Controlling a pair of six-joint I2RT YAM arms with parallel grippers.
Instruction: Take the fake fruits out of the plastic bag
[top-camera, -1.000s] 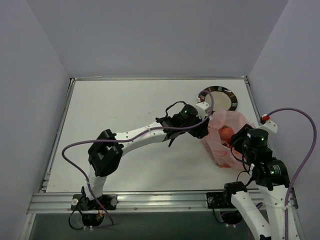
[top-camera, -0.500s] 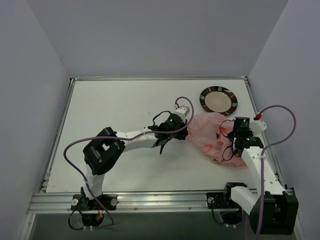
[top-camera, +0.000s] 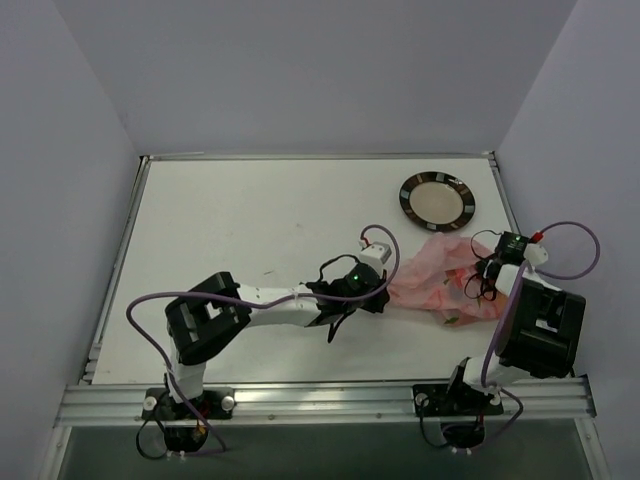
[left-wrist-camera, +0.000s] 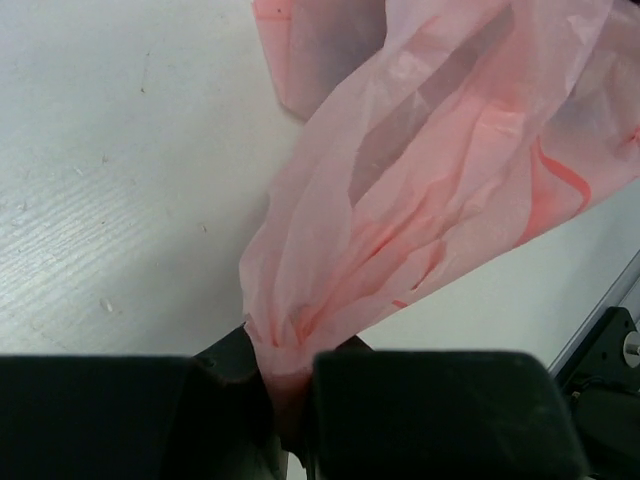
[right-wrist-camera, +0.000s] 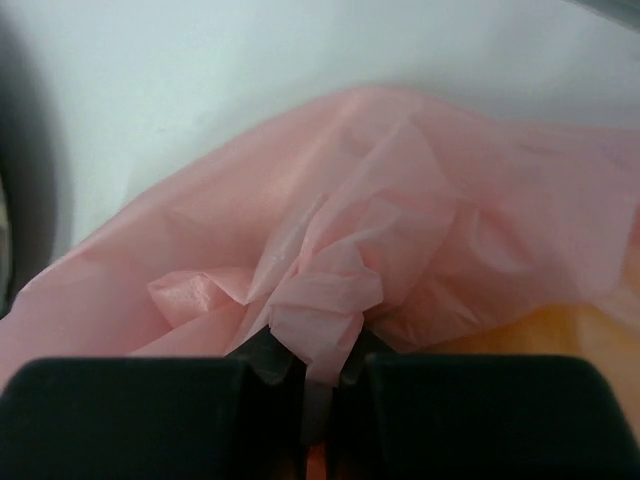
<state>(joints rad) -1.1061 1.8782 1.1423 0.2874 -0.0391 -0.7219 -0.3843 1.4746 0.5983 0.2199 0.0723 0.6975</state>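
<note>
Overhead, the pink plastic bag (top-camera: 440, 282) lies on the table (top-camera: 250, 220) near the plate (top-camera: 437, 200), stretched between both arms. The left gripper (left-wrist-camera: 290, 385) pinches its left end; the right gripper (right-wrist-camera: 316, 375) pinches a bunched fold opposite. An orange fake fruit (right-wrist-camera: 592, 340) shows dimly through the plastic.

L arm (top-camera: 270, 297) lies low: elbow folded near its base, forearm stretched out toward the R side. L gripper (top-camera: 383, 288) (left-wrist-camera: 290, 385) points R, fingers clamped tight on a gathered fold of the plastic bag (left-wrist-camera: 420, 180). R arm (top-camera: 535, 325) is folded up compact above its base, wrist bent fwd. R gripper (top-camera: 482, 276) (right-wrist-camera: 318, 372) points L, fingers pinched on a bunched bit of the same bag. The 2 grippers face each other, apart.
</note>
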